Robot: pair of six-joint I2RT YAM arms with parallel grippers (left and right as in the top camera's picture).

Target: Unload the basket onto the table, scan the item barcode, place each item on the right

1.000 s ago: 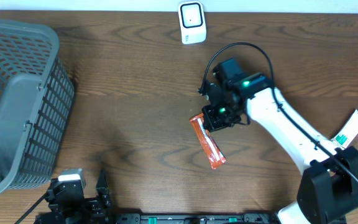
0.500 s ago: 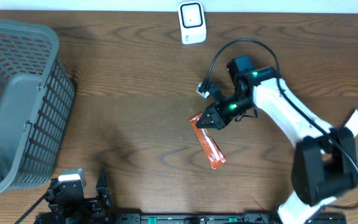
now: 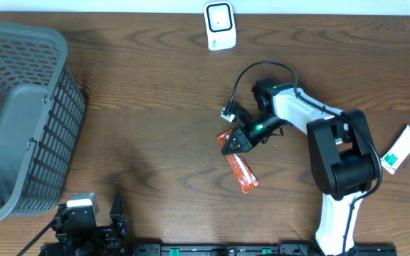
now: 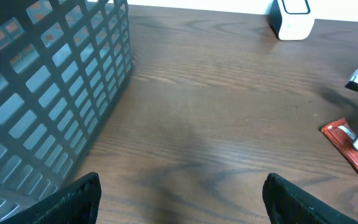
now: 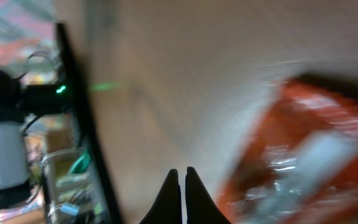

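The right arm point(image 3: 297, 110) is bent sharply at the elbow and stretched low across the counter point(image 3: 155, 107). The right tool point(image 3: 230, 142) is set at the upper end of the orange packet point(image 3: 242, 167), which lies flat on the counter well below the white scanner point(image 3: 220, 25). Its fingers are shown pressed together in the right wrist view, where the packet is only a blur. The left tool point(image 4: 185, 196) is held wide apart, left of the scanner. The basket's point(image 4: 48, 93) mesh wall is seen close only in the left wrist view.

No lettering is legible, even on the orange packet point(image 3: 242, 169).
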